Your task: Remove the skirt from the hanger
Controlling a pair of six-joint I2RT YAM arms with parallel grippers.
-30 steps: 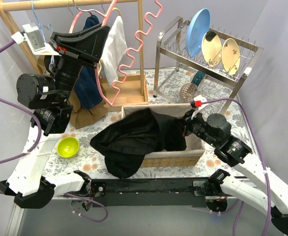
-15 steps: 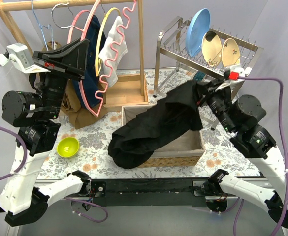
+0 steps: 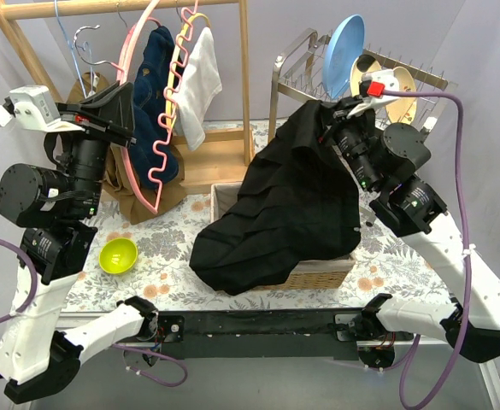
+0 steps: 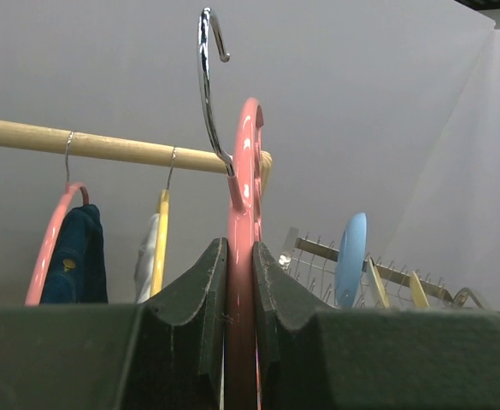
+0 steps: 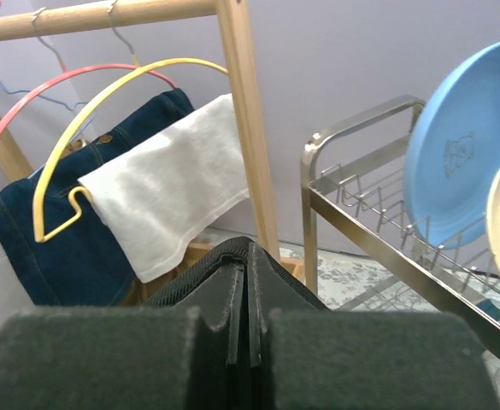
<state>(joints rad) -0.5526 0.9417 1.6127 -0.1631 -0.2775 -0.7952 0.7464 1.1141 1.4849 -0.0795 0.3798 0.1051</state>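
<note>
The black skirt (image 3: 288, 205) hangs from my right gripper (image 3: 328, 118), which is shut on its waistband (image 5: 200, 266) and holds it high over the wicker basket (image 3: 318, 272); its lower end drapes over the basket's front left corner. My left gripper (image 3: 117, 109) is shut on a bare pink wavy hanger (image 3: 160, 128), held upright near the wooden rail (image 3: 104, 7). In the left wrist view the pink hanger (image 4: 243, 256) stands between the jaws, its metal hook (image 4: 207, 77) free in front of the rail (image 4: 104, 147).
A yellow hanger with a white cloth (image 3: 200, 81) and a pink hanger with a blue denim garment (image 3: 154, 94) hang on the wooden rack. A dish rack (image 3: 352, 94) with plates stands back right. A green bowl (image 3: 118, 254) lies front left.
My right gripper has lifted the skirt up and back out of the basket. My left gripper has swung the pink hanger left and upright, away from the skirt.
</note>
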